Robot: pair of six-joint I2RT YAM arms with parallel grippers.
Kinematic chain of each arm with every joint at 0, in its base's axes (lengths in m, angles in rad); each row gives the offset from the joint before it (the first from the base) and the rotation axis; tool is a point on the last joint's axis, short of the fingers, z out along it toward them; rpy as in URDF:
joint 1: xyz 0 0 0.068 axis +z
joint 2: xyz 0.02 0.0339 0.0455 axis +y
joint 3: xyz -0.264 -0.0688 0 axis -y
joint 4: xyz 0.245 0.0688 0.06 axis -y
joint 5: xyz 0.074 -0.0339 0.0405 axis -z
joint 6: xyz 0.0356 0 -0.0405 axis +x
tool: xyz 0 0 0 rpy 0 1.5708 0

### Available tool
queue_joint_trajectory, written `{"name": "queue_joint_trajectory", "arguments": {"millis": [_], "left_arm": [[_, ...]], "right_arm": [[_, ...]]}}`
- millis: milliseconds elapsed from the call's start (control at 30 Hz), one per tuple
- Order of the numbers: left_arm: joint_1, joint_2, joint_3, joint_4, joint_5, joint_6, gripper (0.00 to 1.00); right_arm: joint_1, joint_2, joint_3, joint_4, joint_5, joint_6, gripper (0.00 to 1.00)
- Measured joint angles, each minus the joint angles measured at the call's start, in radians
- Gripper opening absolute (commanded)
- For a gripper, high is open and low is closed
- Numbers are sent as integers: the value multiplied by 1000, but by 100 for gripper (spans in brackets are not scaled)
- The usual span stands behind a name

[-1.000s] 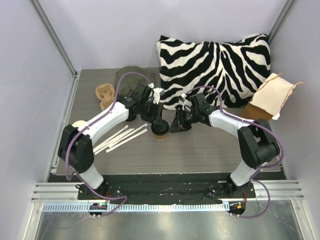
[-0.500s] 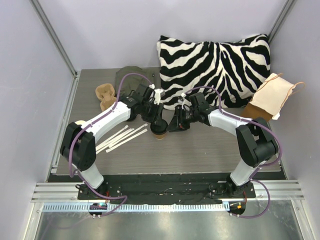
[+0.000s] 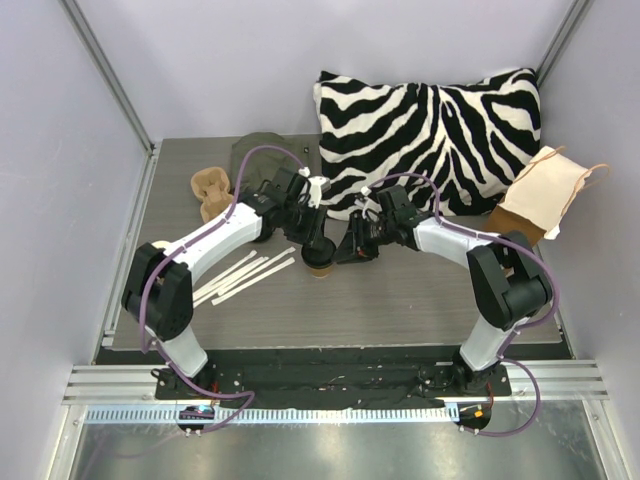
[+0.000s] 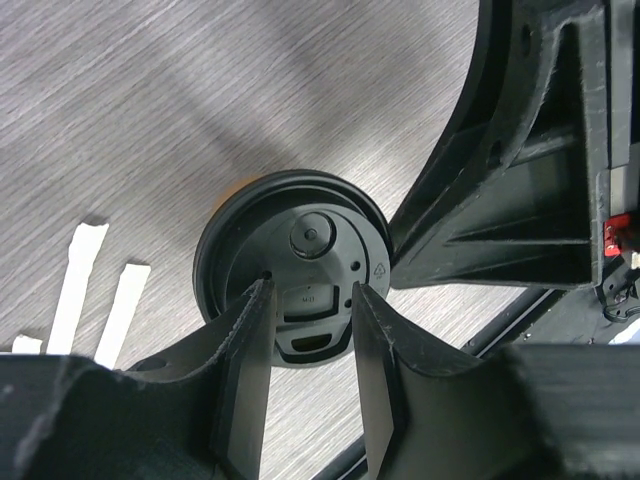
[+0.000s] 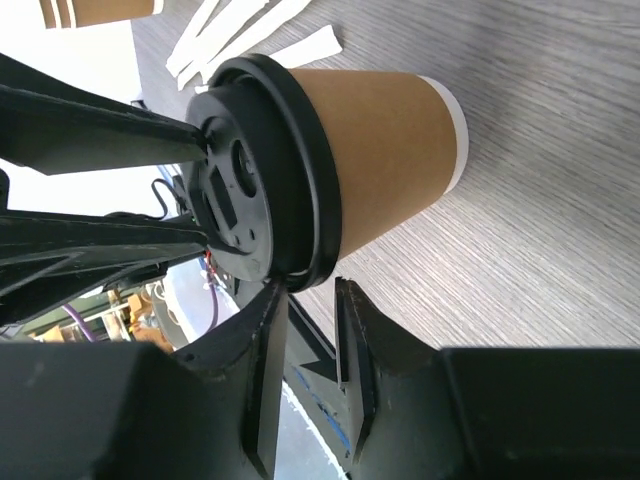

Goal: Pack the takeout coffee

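Observation:
The takeout coffee cup [image 3: 319,264] stands upright on the table with a black lid [image 4: 293,262] on it. Its tan wall and pale rim show in the right wrist view [image 5: 385,140]. My left gripper [image 3: 317,246] hovers right over the lid, its jaws apart with their tips over the lid's near edge [image 4: 310,335]. My right gripper [image 3: 349,250] is beside the cup on its right. Its jaws are a little apart, with the tips [image 5: 308,290] at the lid's rim. The tan pulp carrier [image 3: 208,192] lies at the back left.
White paper strips [image 3: 245,272] lie left of the cup. A second cup [image 3: 158,247] sits by the left arm. A zebra pillow [image 3: 430,125], a paper bag [image 3: 545,192] and a dark cloth [image 3: 260,150] are at the back.
Both arms have shifted only very slightly. The cup and lid stay in the same place.

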Motion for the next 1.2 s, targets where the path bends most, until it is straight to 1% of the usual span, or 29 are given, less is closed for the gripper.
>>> {"name": "queue_joint_trajectory", "arguments": {"millis": [300,400,533,867,900,1000,1033,1100,1200], "left_arm": [[0,20,5,24,2,1,35],[0,35,16,25,8,2,31],[0,49,27,25,12,4,29],[4,71,45,25,34,19,25],[5,73,46,25,37,25,25],[7,77,50,25,48,39,25],[8,77,50,25,54,44,25],[10,78,50,26,68,63,25],[10,80,50,37,87,93,25]], "right_arm": [[0,27,25,-17,-14,-29,24],[0,40,33,-20,-28,-35,21],[-4,50,34,-16,-44,-37,15],[-13,80,20,39,-112,-26,13],[-14,80,14,50,-117,-21,13],[-17,79,1,77,-132,-4,23],[-18,79,-1,82,-135,-1,31],[-18,73,-1,83,-132,3,38],[-11,55,-2,63,-95,-1,39]]}}
